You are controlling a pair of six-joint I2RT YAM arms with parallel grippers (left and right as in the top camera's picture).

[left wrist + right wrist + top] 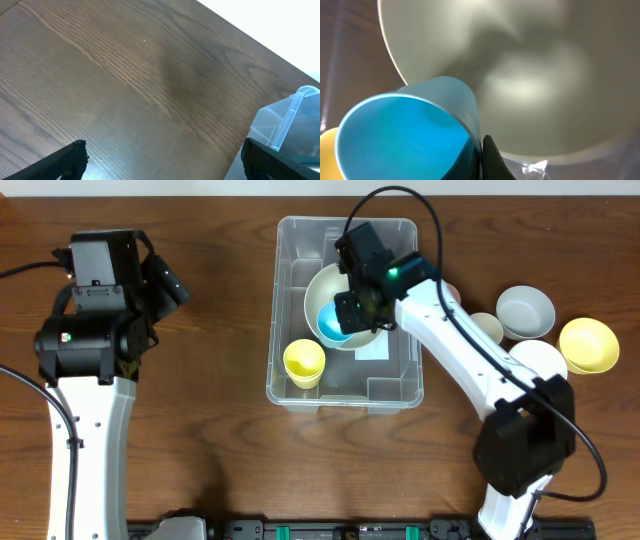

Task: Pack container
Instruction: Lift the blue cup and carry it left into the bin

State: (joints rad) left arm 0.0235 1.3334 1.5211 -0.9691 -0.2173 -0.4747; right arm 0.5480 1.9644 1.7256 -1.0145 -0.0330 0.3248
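Container [350,382] sits mid-table [220,380], clear bin, white label [372,350] on its base. Inside it: big cream bowl [322,288] in the far half, yellow cup [304,363] upright at the near-left corner.

Right gripper [348,318] is down inside the container over the cream bowl, clenched on the rim of a blue cup [328,322]. In the right wrist view the fingers [487,159] pinch the cup wall, one inside and one outside. The cup is tilted, mouth toward the camera, with the cream bowl right behind it. Can't tell if the cup touches the bowl. Yellow cup's edge just shows at lower left in that view.

Left gripper [168,280] is well left of the container, over bare table, jaws spread wide, holding nothing. The left wrist view shows wood grain between the two fingertips [67,160], and a container corner at the right edge.

Outside the container, to its right: small cream bowl [488,327] partly under the right arm, grey bowl [526,311], white bowl [543,360], yellow bowl [589,344]. All upright, clustered close together.
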